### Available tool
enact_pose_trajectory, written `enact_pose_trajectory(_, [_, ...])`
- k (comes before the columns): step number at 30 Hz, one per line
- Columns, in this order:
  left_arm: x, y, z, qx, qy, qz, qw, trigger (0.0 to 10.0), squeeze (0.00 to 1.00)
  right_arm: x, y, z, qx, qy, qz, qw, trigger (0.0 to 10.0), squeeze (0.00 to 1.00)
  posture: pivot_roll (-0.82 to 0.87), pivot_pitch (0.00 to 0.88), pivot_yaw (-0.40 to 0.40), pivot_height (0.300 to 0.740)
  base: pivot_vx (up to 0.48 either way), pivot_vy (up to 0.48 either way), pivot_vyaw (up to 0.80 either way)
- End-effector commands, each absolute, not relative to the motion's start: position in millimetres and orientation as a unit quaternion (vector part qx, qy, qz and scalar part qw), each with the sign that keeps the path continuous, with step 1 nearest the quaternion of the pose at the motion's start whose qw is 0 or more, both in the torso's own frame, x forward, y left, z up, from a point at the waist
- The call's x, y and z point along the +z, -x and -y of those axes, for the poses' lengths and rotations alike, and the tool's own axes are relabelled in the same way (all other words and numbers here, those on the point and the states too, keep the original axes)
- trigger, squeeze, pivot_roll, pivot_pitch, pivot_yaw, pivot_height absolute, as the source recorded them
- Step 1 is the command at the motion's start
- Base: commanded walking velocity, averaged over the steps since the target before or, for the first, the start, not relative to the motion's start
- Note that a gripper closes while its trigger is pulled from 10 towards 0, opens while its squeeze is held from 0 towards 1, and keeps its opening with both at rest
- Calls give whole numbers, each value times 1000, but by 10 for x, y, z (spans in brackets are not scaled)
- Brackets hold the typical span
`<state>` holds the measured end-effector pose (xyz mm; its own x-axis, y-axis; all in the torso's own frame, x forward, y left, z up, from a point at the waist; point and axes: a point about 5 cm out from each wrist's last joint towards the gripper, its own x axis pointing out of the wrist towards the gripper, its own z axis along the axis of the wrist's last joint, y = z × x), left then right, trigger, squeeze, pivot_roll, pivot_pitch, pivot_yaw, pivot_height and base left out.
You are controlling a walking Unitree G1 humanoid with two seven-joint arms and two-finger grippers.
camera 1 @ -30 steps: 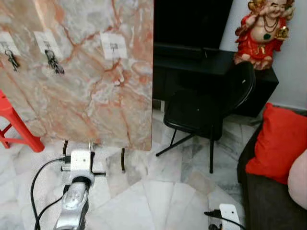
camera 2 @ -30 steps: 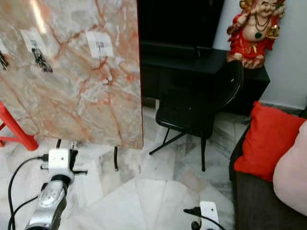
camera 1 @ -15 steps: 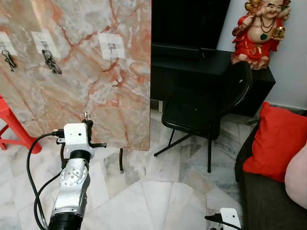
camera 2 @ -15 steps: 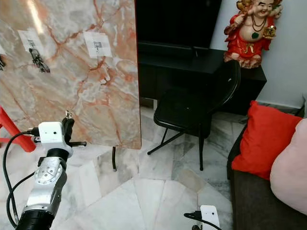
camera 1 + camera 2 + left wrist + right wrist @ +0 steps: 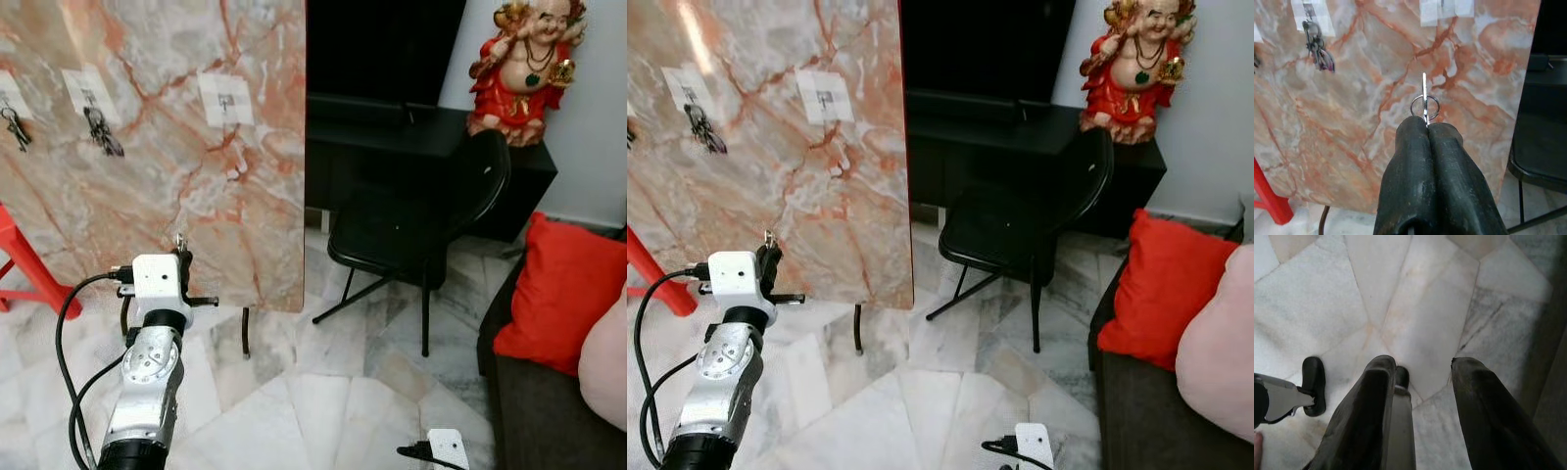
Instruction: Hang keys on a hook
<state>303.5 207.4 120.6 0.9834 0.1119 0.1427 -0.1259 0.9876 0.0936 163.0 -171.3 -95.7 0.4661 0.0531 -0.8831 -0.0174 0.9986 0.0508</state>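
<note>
Keys [image 5: 1424,104] are pinched between the 2 closed black fingers [image 5: 1413,161] of the left hand [image 5: 1426,126]; in the left wrist view a silver ring and a thin metal blade stand up from the fingertips. In the left eye view the left hand [image 5: 179,257] sits at lower left of the frame, raised on its silver arm [image 5: 145,382] in front of the lower part of a pink-veined marble board [image 5: 186,176], with the keys' tip [image 5: 179,238] showing just above its white camera housing. The board stands upright on thin dark legs over the marble floor [image 5: 323,392]. 3 white patches run along its upper part: the right patch carries a bare hook [image 5: 225,99], the middle patch holds a dark key bunch [image 5: 101,132], and the left patch at the frame edge holds another small bunch [image 5: 14,125]. A red stool [image 5: 29,259] is at the left edge. Right of the board are a black chair [image 5: 416,220], a black cabinet [image 5: 431,147] with a red figurine [image 5: 519,64] on top, and a red cushion [image 5: 563,294] on a dark sofa [image 5: 534,411] at lower right. The right hand [image 5: 1422,369] hangs low over the floor with its 2 fingers spread apart, gripping nothing.
</note>
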Motion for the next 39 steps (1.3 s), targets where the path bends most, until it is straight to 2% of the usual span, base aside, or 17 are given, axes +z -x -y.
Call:
enact_pose_trajectory(1, [1229, -3039, -2064, 56, -48, 69, 995, 10000, 0, -925, -1704, 1707, 25, -13, -506, 862, 10000, 0, 12, 0, -42, 740, 326, 0, 0])
enact_pose_trajectory(17, [1246, -3056, -2035, 52, -50, 68, 995, 10000, 0, -960, -1557, 1903, 17, -14, -513, 858, 10000, 0, 13, 0, -43, 740, 339, 0, 0])
enact_pose_trajectory(23, [1250, -3056, -2019, 50, -51, 68, 995, 10000, 0, -934, -1652, 1820, 26, -8, -508, 861, 10000, 0, 16, 0, -46, 740, 344, 0, 447])
enact_pose_trajectory(39, [1300, -3071, -1988, 47, -56, 75, 995, 10000, 0, -920, -1742, 1536, 29, -23, -501, 865, 10000, 0, 18, 0, -47, 740, 343, 0, 0])
